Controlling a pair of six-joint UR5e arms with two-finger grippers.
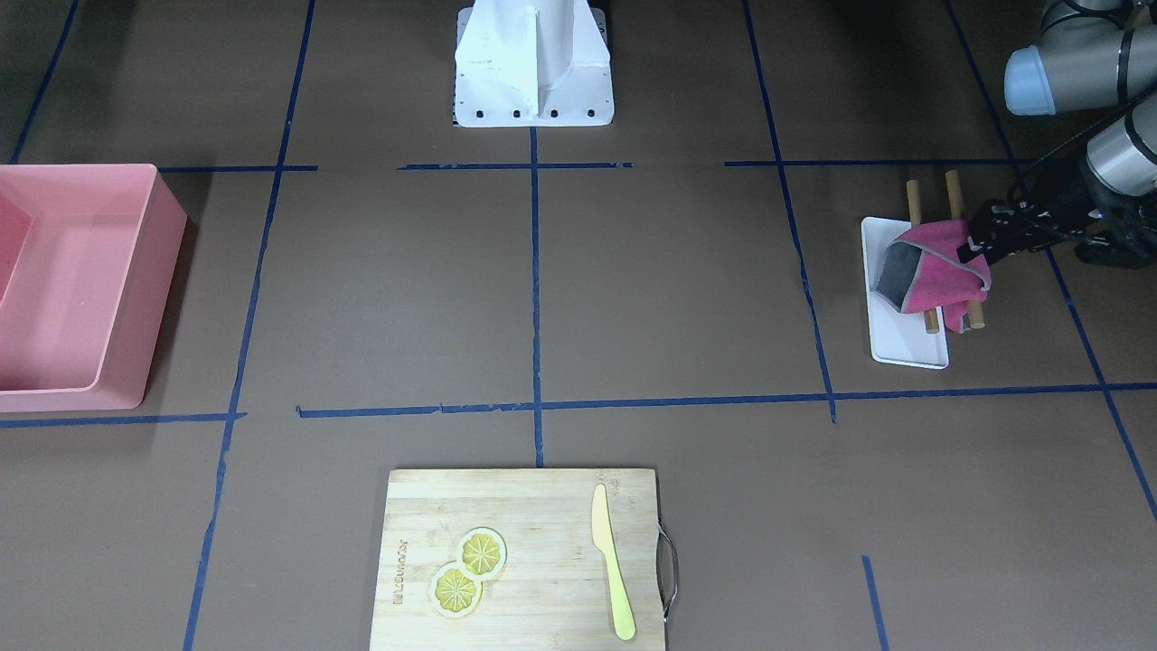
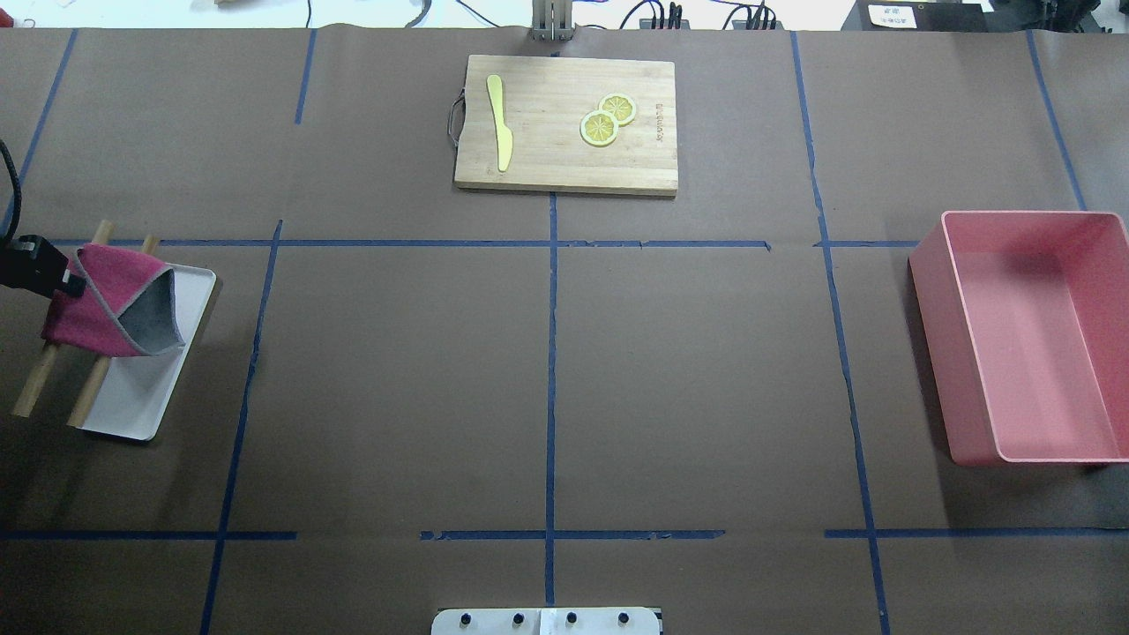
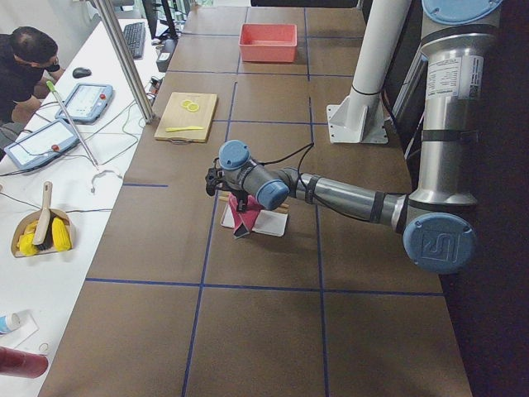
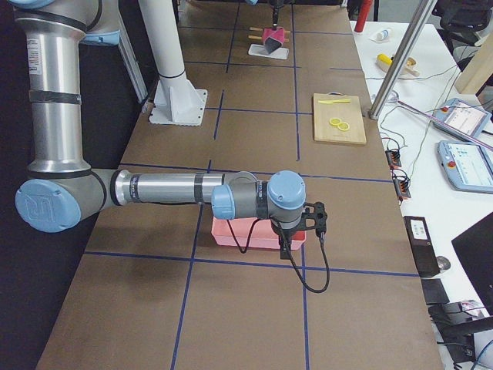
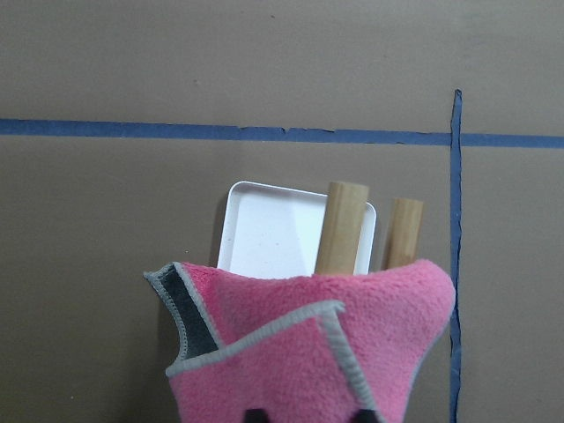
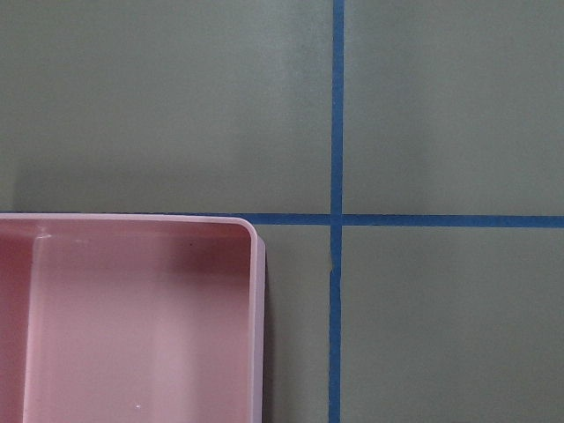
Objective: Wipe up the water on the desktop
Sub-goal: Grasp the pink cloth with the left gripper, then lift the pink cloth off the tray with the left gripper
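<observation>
The brown surface (image 2: 397, 370), crossed by blue tape lines, carries everything. At its left end the left hand (image 1: 976, 250) is closing on the edge of a pink cloth (image 2: 106, 304) with a grey underside. The cloth drapes over two wooden sticks (image 2: 35, 384) that lie across a white tray (image 2: 141, 397). At the far right end sits a pink bin (image 2: 1032, 335). The right hand (image 4: 286, 243) hangs over the bin's near edge, and I cannot tell whether its fingers are apart or together. On the operators' side lies a cutting board (image 2: 564, 163) with two lemon slices (image 2: 607, 119) and a yellow knife (image 2: 500, 119).
</observation>
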